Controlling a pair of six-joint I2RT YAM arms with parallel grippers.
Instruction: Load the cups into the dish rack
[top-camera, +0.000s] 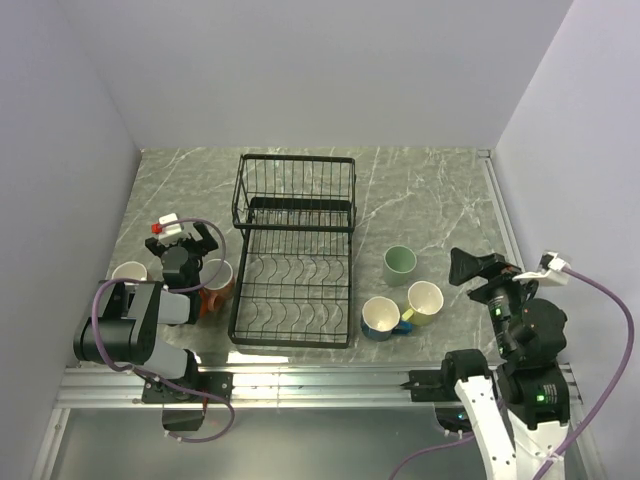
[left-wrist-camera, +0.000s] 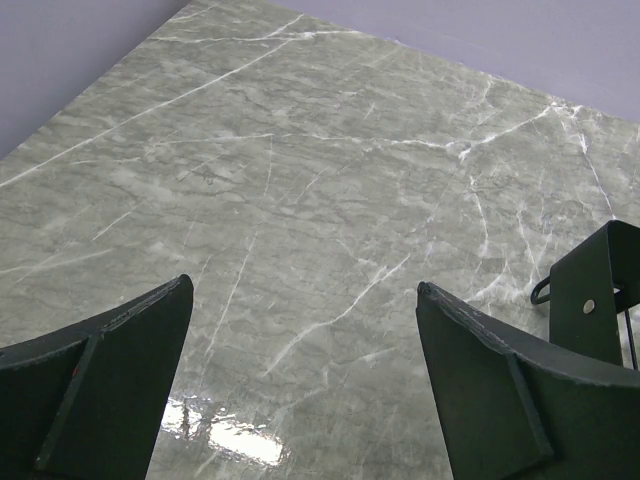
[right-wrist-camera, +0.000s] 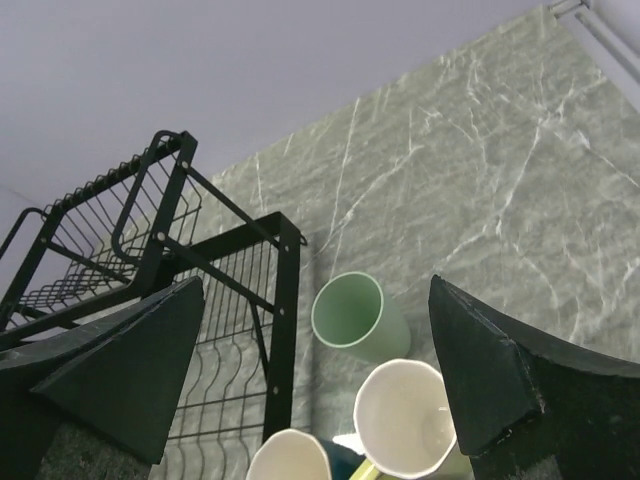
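The black wire dish rack (top-camera: 294, 250) stands mid-table, holding no cups; its edge shows in the right wrist view (right-wrist-camera: 285, 300) and a corner in the left wrist view (left-wrist-camera: 595, 290). Right of it stand a pale green cup (top-camera: 399, 264), a yellow-green cup (top-camera: 424, 300) and a blue cup (top-camera: 381, 317); they also show in the right wrist view as the green cup (right-wrist-camera: 355, 315), yellow-green cup (right-wrist-camera: 405, 420) and blue cup (right-wrist-camera: 295, 458). Left of the rack are an orange cup (top-camera: 216, 283) and a cream-white cup (top-camera: 129, 273). My left gripper (top-camera: 185, 240) is open and empty over bare table beyond the orange cup. My right gripper (top-camera: 466, 266) is open and empty, right of the green cup.
Grey walls enclose the marble table (top-camera: 430, 190) on three sides. A metal rail (top-camera: 300, 385) runs along the near edge by the arm bases. A purple cable (top-camera: 610, 300) loops from the right arm.
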